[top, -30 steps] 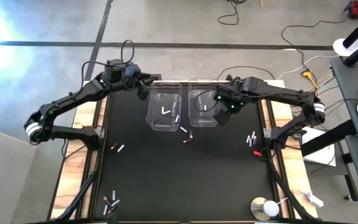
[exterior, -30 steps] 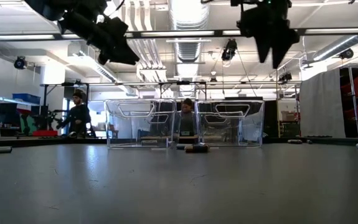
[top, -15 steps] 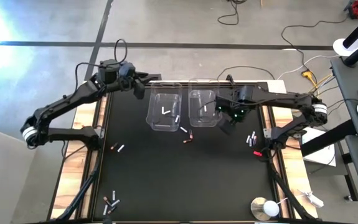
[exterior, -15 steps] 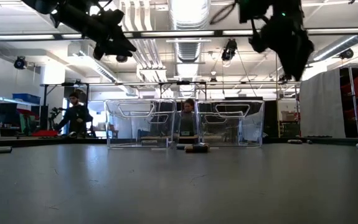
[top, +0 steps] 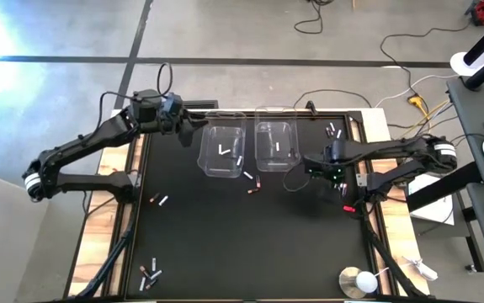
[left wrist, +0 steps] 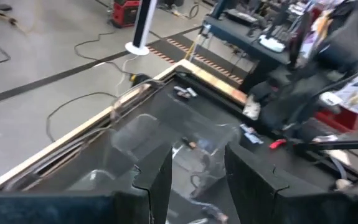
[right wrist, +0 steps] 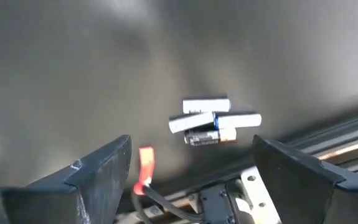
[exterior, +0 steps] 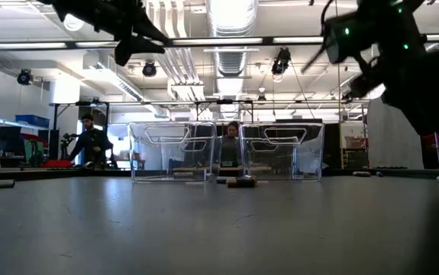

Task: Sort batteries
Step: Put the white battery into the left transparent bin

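Two clear bins (top: 222, 150) (top: 275, 145) stand side by side at the table's far middle; the left one holds two pale batteries (top: 225, 151). Loose batteries lie in front of the bins (top: 252, 183), at the left (top: 159, 200), near left (top: 149, 273), far right (top: 334, 130), and in a small pile at the right (top: 340, 187) (right wrist: 213, 121). My right gripper (top: 330, 168) (right wrist: 194, 155) hangs open, pointing down, beside and above that pile, touching nothing. My left gripper (top: 193, 128) (left wrist: 197, 168) is open and empty, high by the left bin's far left corner.
A red clip-like piece (top: 348, 206) (right wrist: 144, 168) lies just beside the right pile, close to the table's right rail (top: 361, 168). A round white-topped disc (top: 359, 280) sits at the near right corner. The middle and near part of the black mat (top: 250, 244) is bare.
My right gripper has swung from above the right bin toward the table's right edge and dropped toward the battery pile there, turning as it went. My left gripper has drawn back a little toward the table's left edge and risen. No battery has moved.
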Robot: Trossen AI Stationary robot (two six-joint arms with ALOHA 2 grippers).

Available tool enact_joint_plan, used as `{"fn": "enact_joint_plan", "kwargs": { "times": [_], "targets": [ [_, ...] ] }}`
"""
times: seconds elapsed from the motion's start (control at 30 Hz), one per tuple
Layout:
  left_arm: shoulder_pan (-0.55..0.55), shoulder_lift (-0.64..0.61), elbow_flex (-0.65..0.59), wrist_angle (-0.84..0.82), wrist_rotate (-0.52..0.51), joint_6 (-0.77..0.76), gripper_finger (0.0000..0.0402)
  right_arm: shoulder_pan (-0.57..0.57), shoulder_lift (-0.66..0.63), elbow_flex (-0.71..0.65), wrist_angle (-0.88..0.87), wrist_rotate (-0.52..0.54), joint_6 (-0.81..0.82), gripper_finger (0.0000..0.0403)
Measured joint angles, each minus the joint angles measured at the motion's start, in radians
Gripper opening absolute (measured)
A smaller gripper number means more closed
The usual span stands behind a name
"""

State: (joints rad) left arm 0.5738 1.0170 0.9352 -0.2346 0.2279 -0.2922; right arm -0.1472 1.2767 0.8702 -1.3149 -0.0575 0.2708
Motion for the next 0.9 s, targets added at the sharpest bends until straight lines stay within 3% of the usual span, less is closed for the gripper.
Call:
{"fn": "enact_joint_plan", "kwargs": {
  "times": [0.47,0.9],
  "targets": [
    [-0.022,-0.004,0.019,0.009,0.010,-0.067,0.0127,-0.072,0.151,-0.096,0.151,-0.002,-0.082,0.0347],
    [-0.022,-0.004,0.019,0.010,0.026,0.036,0.0127,-0.094,0.260,-0.096,0.153,-0.002,-0.134,0.0336]
  ]
}}
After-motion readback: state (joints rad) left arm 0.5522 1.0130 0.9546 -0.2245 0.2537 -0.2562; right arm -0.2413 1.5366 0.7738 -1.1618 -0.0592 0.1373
